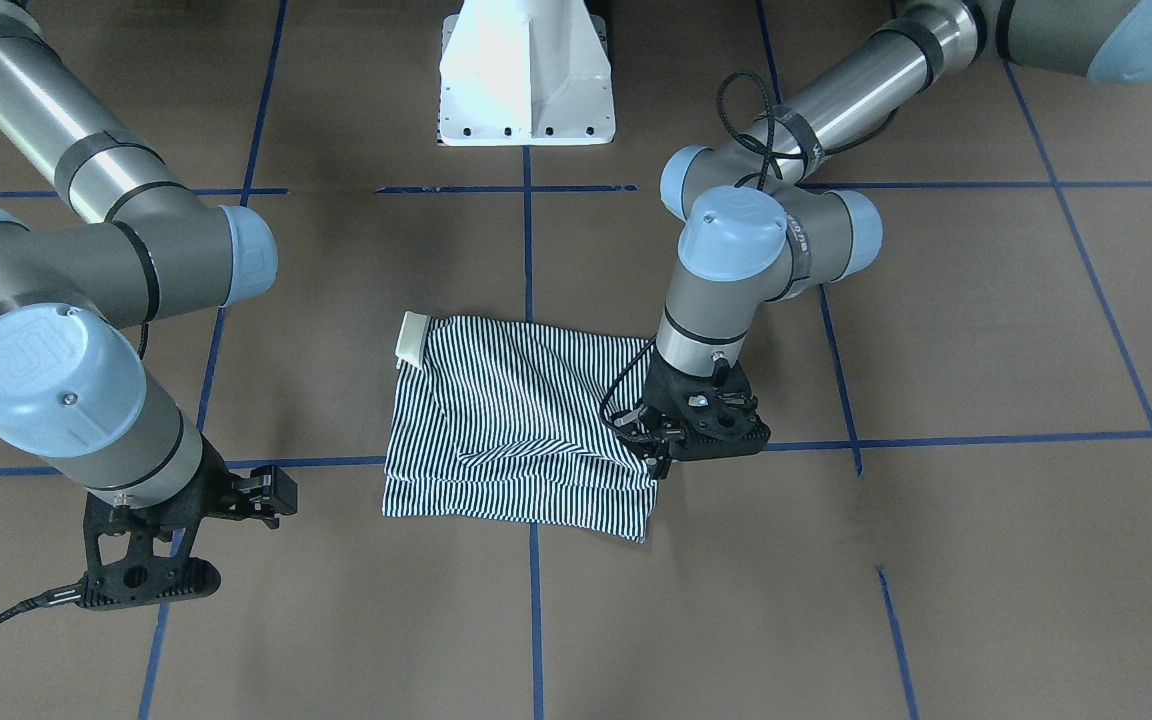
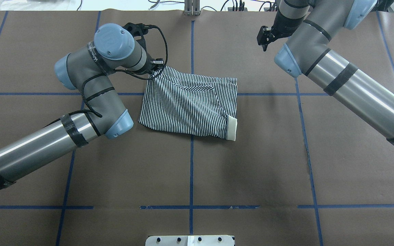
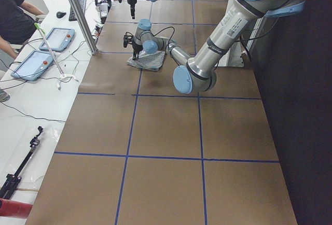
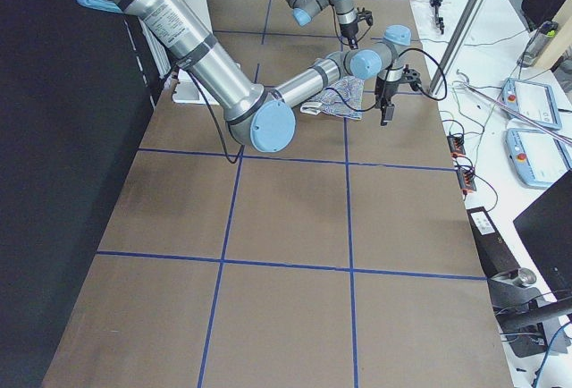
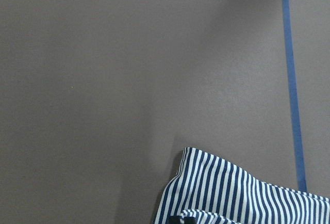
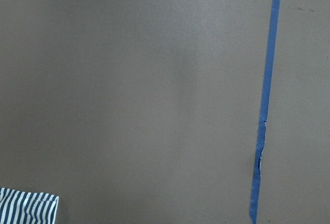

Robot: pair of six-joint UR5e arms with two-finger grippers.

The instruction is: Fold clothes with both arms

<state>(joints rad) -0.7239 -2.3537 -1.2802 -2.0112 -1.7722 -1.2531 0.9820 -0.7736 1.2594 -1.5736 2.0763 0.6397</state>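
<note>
The striped polo shirt (image 1: 516, 420) (image 2: 190, 102) lies folded into a rough rectangle at mid-table, its cream collar (image 1: 412, 338) (image 2: 232, 128) sticking out at one corner. My left gripper (image 1: 661, 455) (image 2: 156, 70) is down at the shirt's far corner on my left, shut on the fabric edge, which puckers up toward it. In the left wrist view the striped cloth (image 5: 242, 198) fills the bottom right corner. My right gripper (image 1: 271, 490) (image 2: 263, 37) hangs well off the shirt on my right, open and holding nothing.
The table is covered in brown paper (image 2: 251, 164) with a grid of blue tape lines (image 2: 191, 153). The white pedestal base (image 1: 526, 70) stands at the robot's edge. A person (image 3: 13, 17) and tablets (image 3: 31, 64) are at a side bench beyond the table's far edge.
</note>
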